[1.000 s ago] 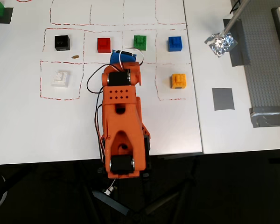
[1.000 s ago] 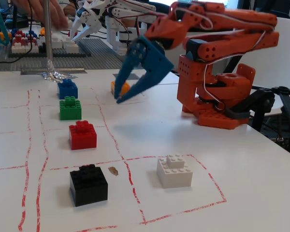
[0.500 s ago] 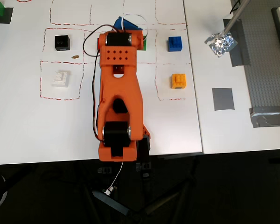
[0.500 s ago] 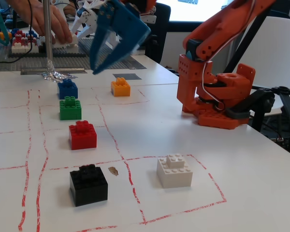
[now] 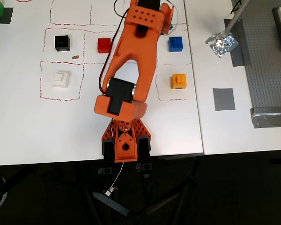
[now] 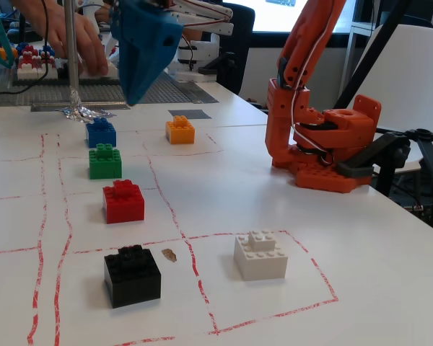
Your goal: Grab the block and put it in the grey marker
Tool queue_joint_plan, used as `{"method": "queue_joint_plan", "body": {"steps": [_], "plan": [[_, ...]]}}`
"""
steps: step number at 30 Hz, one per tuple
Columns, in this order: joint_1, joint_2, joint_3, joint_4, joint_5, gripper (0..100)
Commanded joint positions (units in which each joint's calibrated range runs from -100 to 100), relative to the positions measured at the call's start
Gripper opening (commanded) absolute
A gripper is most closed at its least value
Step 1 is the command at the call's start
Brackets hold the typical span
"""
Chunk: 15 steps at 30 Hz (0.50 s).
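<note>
While my arm stretches out across the bench toward its far edge, my gripper (image 6: pixel 133 90) hangs in the air above the row of bricks, its blue jaws drawn together with nothing between them. Below it in the fixed view, the block (image 6: pixel 101 132) sits flat on the bench inside a red-lined square, untouched, with the green brick (image 6: pixel 105 161) just beside it and the red brick (image 6: pixel 123 201) further along the same row. From overhead, the grey marker (image 5: pixel 223 99) lies bare near the bench's right edge, well apart from the block (image 5: pixel 176 43), past the orange-yellow brick (image 5: pixel 179 81).
</note>
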Motion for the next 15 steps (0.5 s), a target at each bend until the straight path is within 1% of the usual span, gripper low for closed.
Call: {"method": "queue_joint_plan", "body": {"steps": [1, 5, 10, 15], "plan": [[2.5, -0.31, -8.1, 2.16, -0.98, 2], [3.91, 3.91, -11.18, 5.02, -1.9, 5], [4.62, 7.53, -13.63, 5.51, -3.13, 17], [4.53, 10.89, -14.9, 5.51, -5.13, 23]]}}
